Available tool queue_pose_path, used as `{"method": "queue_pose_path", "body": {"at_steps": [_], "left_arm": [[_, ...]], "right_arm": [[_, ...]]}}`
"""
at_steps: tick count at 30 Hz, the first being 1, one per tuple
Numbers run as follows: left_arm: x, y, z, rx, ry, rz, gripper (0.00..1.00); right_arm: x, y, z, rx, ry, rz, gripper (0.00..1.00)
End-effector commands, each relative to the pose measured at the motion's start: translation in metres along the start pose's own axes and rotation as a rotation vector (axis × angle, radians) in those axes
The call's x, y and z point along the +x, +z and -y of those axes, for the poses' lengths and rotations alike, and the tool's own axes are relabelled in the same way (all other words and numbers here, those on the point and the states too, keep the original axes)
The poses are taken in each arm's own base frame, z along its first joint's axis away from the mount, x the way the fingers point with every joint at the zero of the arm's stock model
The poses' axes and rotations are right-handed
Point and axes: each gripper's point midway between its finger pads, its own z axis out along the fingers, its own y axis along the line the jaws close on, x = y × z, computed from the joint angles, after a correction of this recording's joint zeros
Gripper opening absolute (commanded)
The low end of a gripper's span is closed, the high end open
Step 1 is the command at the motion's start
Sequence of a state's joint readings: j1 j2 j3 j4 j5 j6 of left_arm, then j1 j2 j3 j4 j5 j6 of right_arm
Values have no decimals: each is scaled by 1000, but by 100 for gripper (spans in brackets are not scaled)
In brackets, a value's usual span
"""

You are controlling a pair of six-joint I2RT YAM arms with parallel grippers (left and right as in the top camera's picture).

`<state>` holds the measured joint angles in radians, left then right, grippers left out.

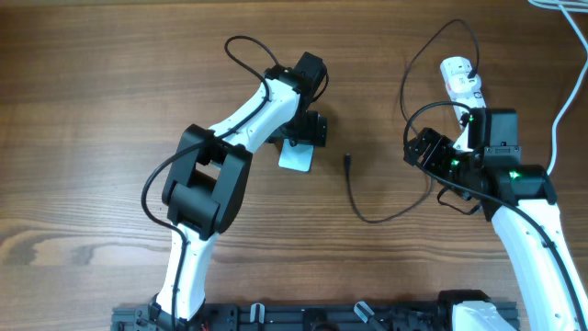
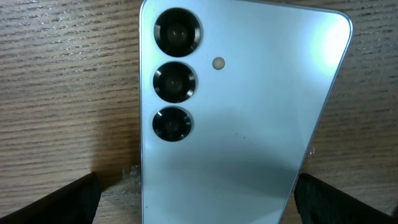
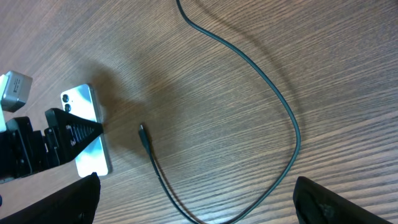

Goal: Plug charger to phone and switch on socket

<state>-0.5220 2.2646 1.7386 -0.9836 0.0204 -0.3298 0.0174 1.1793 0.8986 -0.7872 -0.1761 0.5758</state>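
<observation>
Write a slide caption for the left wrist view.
Phone lying back-up on the wooden table, three lenses showing, open left hand above it.

On a wooden table [image 1: 92,110], the left gripper [image 1: 303,140] hangs over the phone [image 1: 298,160], hiding its far end. The charger [image 1: 367,217] lies loose, its plug tip [image 1: 347,158] just right of the phone and not touching it. The black cable curves off towards the right gripper [image 1: 421,152] and loops up to the white socket [image 1: 461,81], which the right arm partly covers
</observation>
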Motion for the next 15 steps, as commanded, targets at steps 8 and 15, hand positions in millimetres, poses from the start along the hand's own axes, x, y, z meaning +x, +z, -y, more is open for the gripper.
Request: {"method": "queue_pose_path", "body": {"at_steps": [8, 15], "left_arm": [[13, 17, 4, 20, 15, -35, 91], [16, 17, 11, -39, 44, -13, 91]], "right_arm": [[0, -4, -14, -63, -5, -23, 100], [2, -3, -15, -68, -28, -30, 100]]}}
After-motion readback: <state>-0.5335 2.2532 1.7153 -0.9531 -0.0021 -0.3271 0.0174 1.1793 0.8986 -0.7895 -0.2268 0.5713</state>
